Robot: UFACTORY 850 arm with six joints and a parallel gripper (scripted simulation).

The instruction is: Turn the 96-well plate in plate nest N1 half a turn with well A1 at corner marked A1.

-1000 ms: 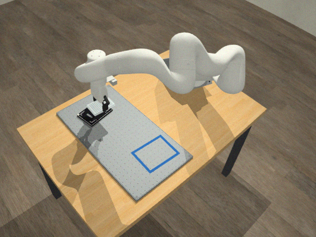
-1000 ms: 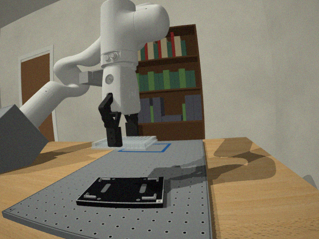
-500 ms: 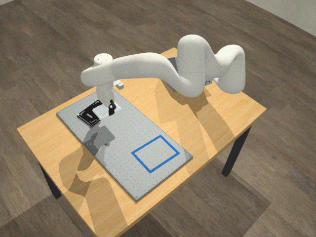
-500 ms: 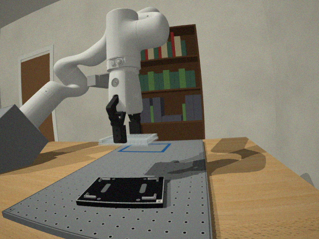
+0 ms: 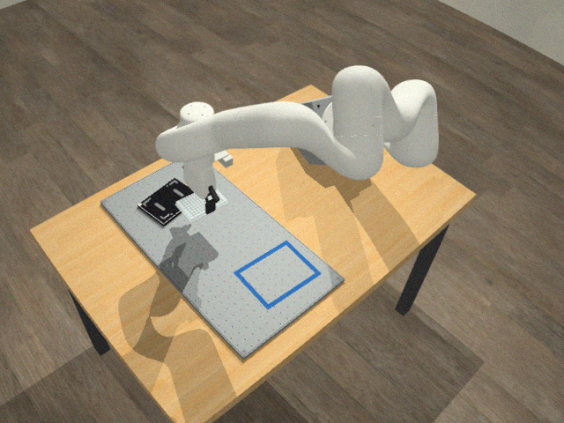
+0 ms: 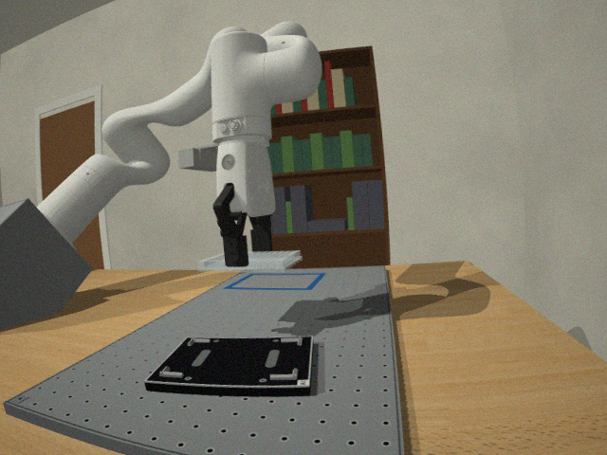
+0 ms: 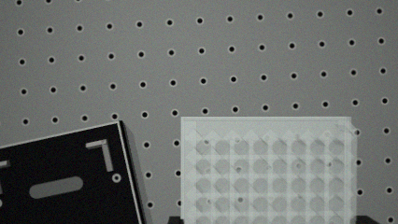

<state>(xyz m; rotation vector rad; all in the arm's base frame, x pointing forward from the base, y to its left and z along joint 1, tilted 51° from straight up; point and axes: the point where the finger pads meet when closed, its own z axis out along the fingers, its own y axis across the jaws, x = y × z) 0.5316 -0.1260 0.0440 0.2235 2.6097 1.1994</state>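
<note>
Gripper (image 6: pixel 242 254) clamped on plate (image 6: pixel 266 260), held level in air over breadboard (image 6: pixel 342 391), beside nest (image 6: pixel 229 364). Nest bare. Cut corner at wrist view's upper right.

Wooden table (image 5: pixel 410 196) with dark legs (image 5: pixel 421 268), standing on a grey-brown plank floor (image 5: pixel 91 68). Grey perforated breadboard (image 5: pixel 218 273) laid across the tabletop, dotted with rows of small holes (image 7: pixel 173 82). Blue rectangular outline (image 5: pixel 277 274) marked on the breadboard, close to the far end. Small pale block (image 5: pixel 224 159) on the robot's wrist. Behind the table, a dark brown bookshelf (image 6: pixel 379 147) against a beige wall (image 6: pixel 489 122), holding green (image 6: pixel 319 149), red (image 6: pixel 327 83), cream (image 6: pixel 338 86) and grey-blue (image 6: pixel 365 203) books. Brown door (image 6: pixel 65 147) in a white frame on the left. Grey slanted box (image 6: pixel 29 264) at the left edge.
</note>
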